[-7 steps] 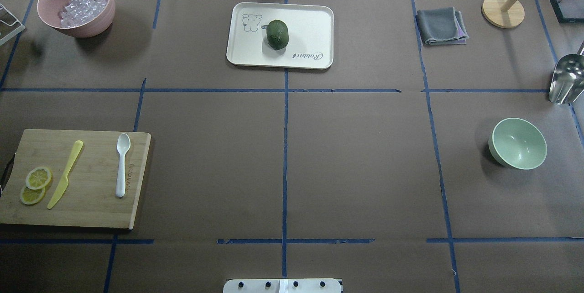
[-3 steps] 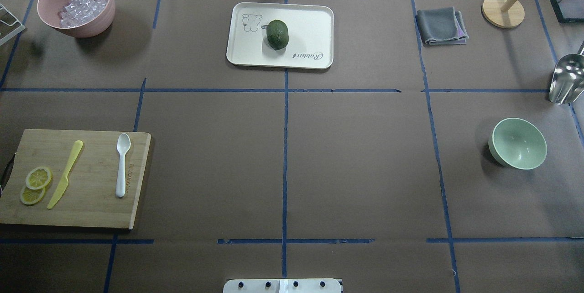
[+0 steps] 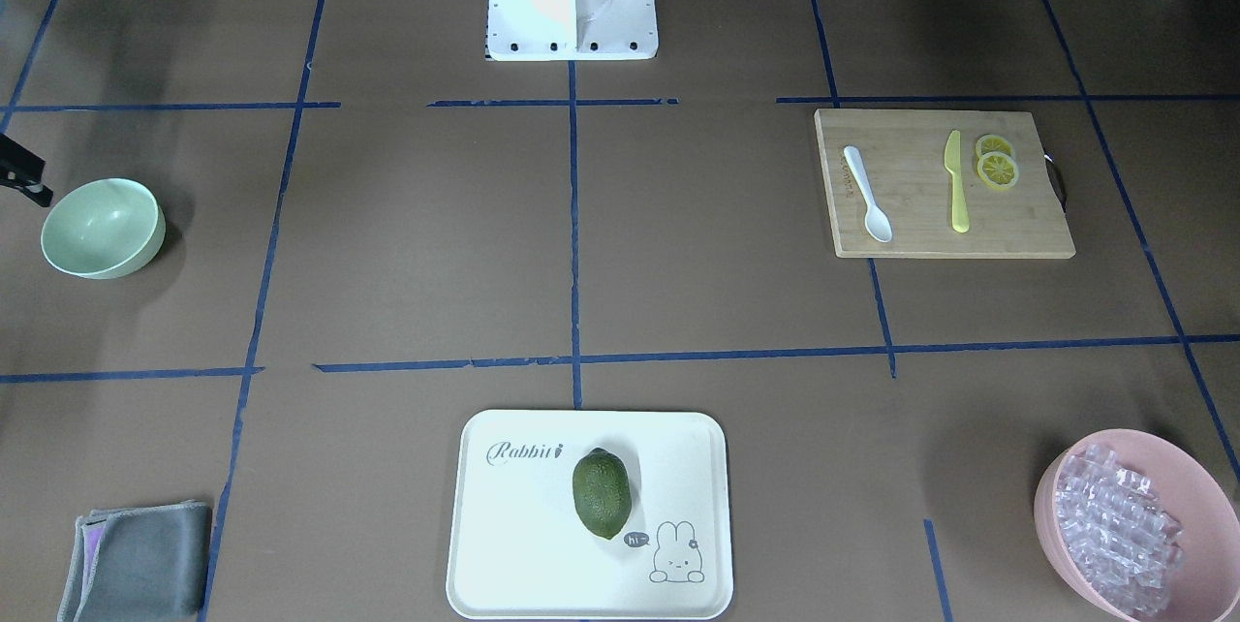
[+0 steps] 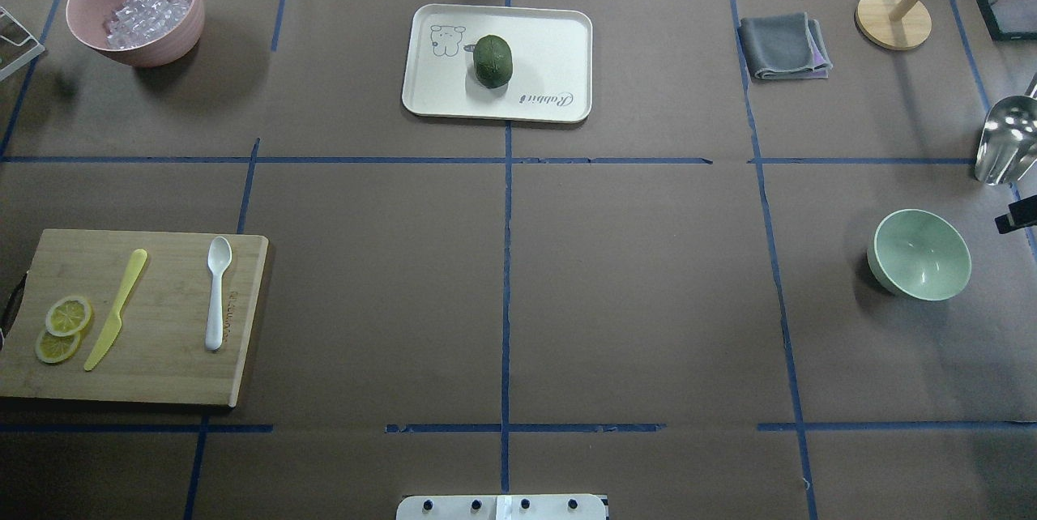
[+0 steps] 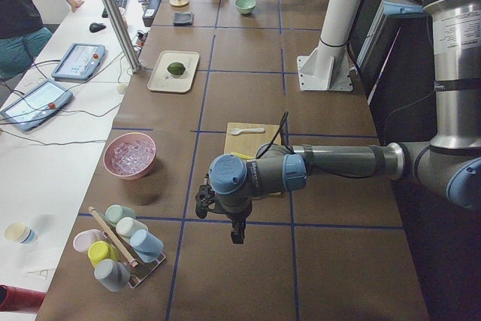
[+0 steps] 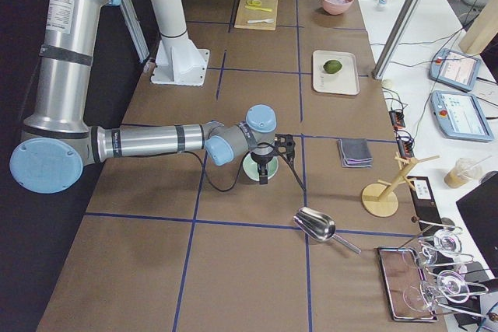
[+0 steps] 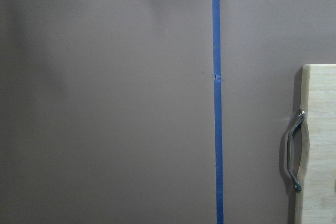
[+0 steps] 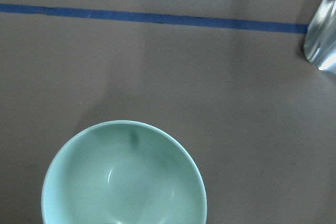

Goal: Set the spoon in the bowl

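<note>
Because the small white plastic spoon (image 4: 216, 291) is thin and light, it should weigh next to nothing in a grasp. Its smooth flat handle looks slippery, though, and it lies low against the rectangular bamboo cutting board (image 4: 170, 374). A pinch across the handle's narrow width, near its middle, seems the safest hold. The rounded scoop would probably skid out of the jaws. It looks stiff enough not to bend under a light squeeze. The spoon lies with its scoop pointing away from the robot, near the yellow plastic knife (image 4: 117, 308) but not touching it. Two overlapping lemon slices (image 4: 63, 328) lie beyond the knife.

The small round mint-green bowl (image 4: 919, 254) stands well apart, on the robot's right side of the brown-paper table (image 4: 632, 285), upright and empty. The larger pink bowl (image 4: 162, 46) holds clear ice-like pieces, and the cream rectangular tray (image 4: 551, 42) carries one dark green fruit (image 4: 492, 60).

The left gripper (image 5: 237, 231) hangs over the table just off the board's handled end, and the right gripper (image 6: 263, 175) hovers close by the green bowl. Neither wrist view shows fingers, so I cannot tell whether either gripper is spread or closed.
</note>
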### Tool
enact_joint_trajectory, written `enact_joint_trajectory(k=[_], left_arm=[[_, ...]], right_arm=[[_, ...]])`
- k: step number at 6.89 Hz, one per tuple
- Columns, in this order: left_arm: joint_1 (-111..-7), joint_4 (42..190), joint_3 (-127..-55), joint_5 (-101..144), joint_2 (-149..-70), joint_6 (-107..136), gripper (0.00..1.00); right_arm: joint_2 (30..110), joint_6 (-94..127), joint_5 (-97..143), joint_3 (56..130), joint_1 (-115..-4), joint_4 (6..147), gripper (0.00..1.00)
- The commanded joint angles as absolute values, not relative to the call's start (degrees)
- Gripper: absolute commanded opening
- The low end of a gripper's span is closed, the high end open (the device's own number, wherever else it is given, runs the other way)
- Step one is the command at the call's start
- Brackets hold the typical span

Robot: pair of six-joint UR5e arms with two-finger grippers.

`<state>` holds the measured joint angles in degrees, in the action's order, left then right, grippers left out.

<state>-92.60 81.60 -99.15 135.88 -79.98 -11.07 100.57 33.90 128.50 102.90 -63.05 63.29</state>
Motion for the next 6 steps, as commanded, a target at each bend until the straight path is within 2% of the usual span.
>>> enact_joint_trajectory(k=[1,2,3,4,5,6], left_arm=[[-92.55,81.48,-99.14,135.88,-79.89,-11.07,1.00],[-92.55,81.56,-99.14,135.88,-79.89,-11.07,1.00],[-92.55,81.65,-99.05,135.97,-79.89,-11.07,1.00],[-92.55,81.74,-99.14,136.05,-79.89,-11.07,1.00],[-92.55,81.65,-99.14,136.05,-79.89,-11.07,1.00],[-92.55,81.74,-99.23,136.05,-79.89,-11.16,1.00]], right_arm=[[98.80,37.44,125.60,99.95,-58.89,61.44,0.93],[98.79,37.44,125.60,98.19,-58.89,61.44,0.77],[98.88,37.35,125.60,97.39,-58.89,61.09,0.71],[98.88,37.53,125.68,96.95,-58.89,61.08,0.52],[98.88,37.27,125.77,97.03,-58.89,61.00,0.27],[98.96,37.35,125.77,96.94,-58.89,60.21,0.11]])
